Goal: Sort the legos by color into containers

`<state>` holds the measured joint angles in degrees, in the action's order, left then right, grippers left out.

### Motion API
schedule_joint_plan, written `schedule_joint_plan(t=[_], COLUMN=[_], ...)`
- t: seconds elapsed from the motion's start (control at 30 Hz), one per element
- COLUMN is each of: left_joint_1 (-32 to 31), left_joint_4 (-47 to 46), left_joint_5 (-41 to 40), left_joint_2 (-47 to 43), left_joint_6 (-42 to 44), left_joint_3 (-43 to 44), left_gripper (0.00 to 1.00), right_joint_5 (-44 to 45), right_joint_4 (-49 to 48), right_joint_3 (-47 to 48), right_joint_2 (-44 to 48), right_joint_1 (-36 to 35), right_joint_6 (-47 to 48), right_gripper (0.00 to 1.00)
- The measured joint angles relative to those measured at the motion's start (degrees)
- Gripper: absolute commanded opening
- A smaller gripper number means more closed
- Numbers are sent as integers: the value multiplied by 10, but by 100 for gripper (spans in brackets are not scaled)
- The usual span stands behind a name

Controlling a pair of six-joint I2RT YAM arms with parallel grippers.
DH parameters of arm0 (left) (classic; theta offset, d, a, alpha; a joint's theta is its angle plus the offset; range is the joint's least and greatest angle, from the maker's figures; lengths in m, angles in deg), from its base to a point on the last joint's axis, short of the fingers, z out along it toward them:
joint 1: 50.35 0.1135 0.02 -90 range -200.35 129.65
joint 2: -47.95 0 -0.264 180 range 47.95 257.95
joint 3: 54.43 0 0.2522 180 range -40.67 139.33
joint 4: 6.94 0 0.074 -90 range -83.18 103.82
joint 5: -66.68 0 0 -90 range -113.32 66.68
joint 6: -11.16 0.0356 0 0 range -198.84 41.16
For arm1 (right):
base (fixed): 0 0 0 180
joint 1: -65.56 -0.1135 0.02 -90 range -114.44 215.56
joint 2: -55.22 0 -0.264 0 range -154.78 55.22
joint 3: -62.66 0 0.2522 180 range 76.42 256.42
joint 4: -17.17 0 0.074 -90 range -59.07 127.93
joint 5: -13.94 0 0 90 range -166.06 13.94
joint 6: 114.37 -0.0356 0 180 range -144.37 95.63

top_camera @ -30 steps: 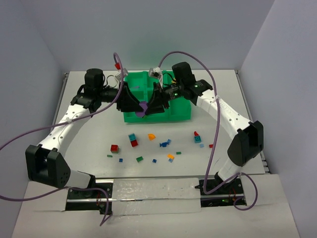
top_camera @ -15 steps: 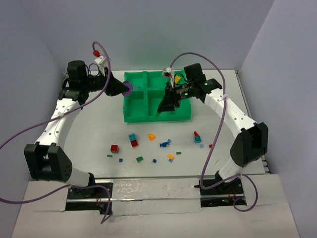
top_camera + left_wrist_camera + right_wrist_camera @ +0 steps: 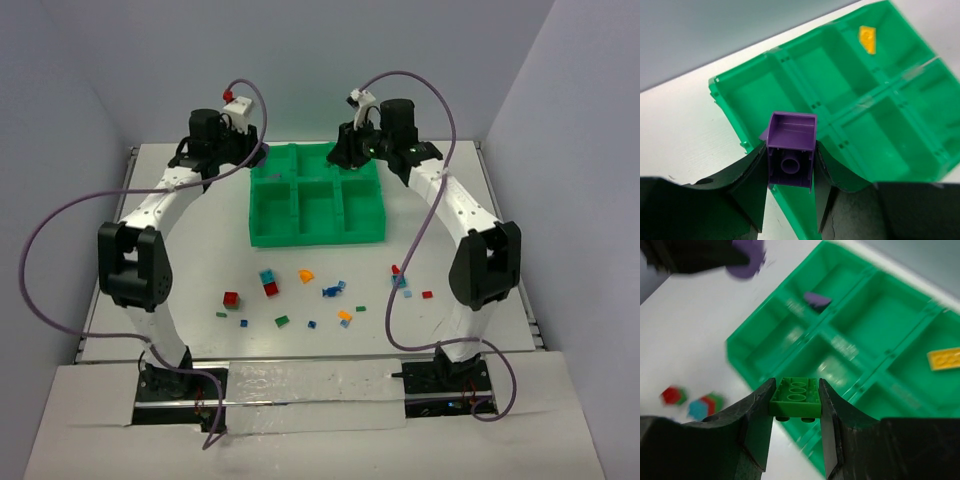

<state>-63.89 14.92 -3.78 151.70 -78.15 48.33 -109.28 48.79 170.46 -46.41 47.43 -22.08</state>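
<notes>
The left tool (image 3: pixel 790 156) pinches a purple brick (image 3: pixel 791 131) and the right tool (image 3: pixel 796 390) pinches a green brick (image 3: pixel 796 399), both up high by the green tray (image 3: pixel 752 97), I think so each can drop into the box for its colour. A purple piece (image 3: pixel 817 299) and a yellow plate (image 3: pixel 945 359) lie in boxes, the other legos (image 3: pixel 270 283) sit on the desk (image 3: pixel 180 280), and I see no words to read.

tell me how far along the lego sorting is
Done: a yellow piece and a purple piece lie in the green tray. In hand: the left jaws hold a purple brick, the right jaws a green brick. Left: over a dozen loose legos on the table.
</notes>
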Motion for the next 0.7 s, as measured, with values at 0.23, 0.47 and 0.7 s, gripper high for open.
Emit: schedule_joint_plan(t=[0.23,0.47,0.7], left_joint_1=[-2,-3,-3], left_joint_4=[-16,-36,-40], left_joint_5=[-25,-23,-21], left_joint_2=[107,190,264], left_joint_6=[1,13,15], left_joint_3=[54,124,204], left_gripper=[1,16,59], right_joint_5=[81,113,129], right_joint_4=[-89,-141,-168], right_joint_3=[78,124,143], right_joint_2=[-111,-192,-217], right_joint_1=[-2,-8,-22], right_joint_6=[-34,-46,-37], right_gripper=[0,0,0])
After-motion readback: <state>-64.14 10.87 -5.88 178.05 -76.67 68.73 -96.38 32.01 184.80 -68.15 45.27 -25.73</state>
